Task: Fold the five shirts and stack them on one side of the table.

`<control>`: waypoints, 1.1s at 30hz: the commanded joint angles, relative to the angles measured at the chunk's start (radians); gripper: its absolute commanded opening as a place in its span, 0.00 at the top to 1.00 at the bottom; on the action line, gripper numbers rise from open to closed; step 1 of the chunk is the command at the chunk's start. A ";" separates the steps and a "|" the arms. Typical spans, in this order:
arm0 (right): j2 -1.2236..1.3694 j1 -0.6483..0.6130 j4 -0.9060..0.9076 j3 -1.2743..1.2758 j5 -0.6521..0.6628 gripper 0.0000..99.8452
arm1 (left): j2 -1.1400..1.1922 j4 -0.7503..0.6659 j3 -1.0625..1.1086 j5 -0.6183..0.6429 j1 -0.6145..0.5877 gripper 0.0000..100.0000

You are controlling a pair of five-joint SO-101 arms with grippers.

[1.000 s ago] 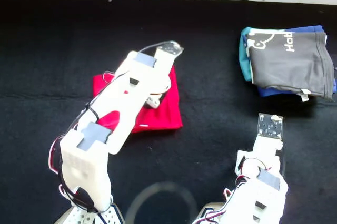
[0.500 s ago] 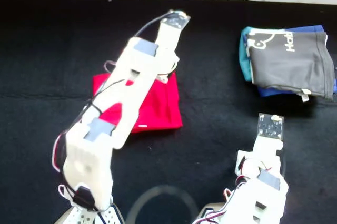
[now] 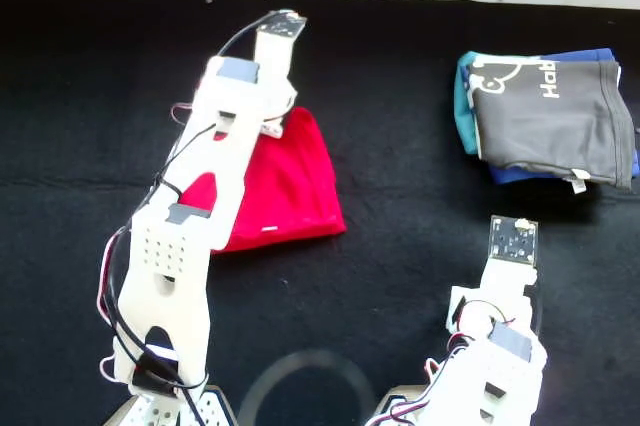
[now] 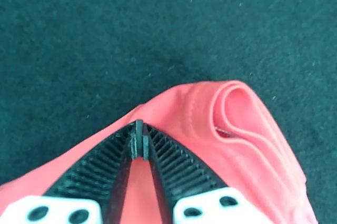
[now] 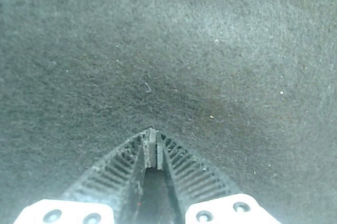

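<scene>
My left end effector (image 4: pixel 139 142) is closed tight, its ribbed fingers meeting at the tips over the edge of the red shirt (image 4: pixel 237 129), right beside a rolled hem fold. From above, the red shirt (image 3: pixel 290 186) lies on the black surface (image 3: pixel 400 66) in the middle-left area, partly under my left arm. Its far corner is drawn up to a point toward the spot where my left fingers are, and its near edge lies flat. My right end effector (image 5: pixel 151 150) has its fingers pressed together with nothing between them, and it hangs over bare black cloth on the near right side. The stack (image 3: pixel 550 116) of folded shirts sits at the far right of the surface, well apart from the red one. A grey shirt (image 3: pixel 560 131) lies on top, a blue shirt (image 3: pixel 590 54) peeks out beneath it, and a teal shirt (image 3: pixel 463 111) shows along the stack's left edge.
</scene>
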 commanded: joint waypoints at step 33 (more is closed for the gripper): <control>-0.002 0.008 -0.019 0.016 0.003 0.99 | 0.182 0.204 -0.143 -0.003 -0.390 0.99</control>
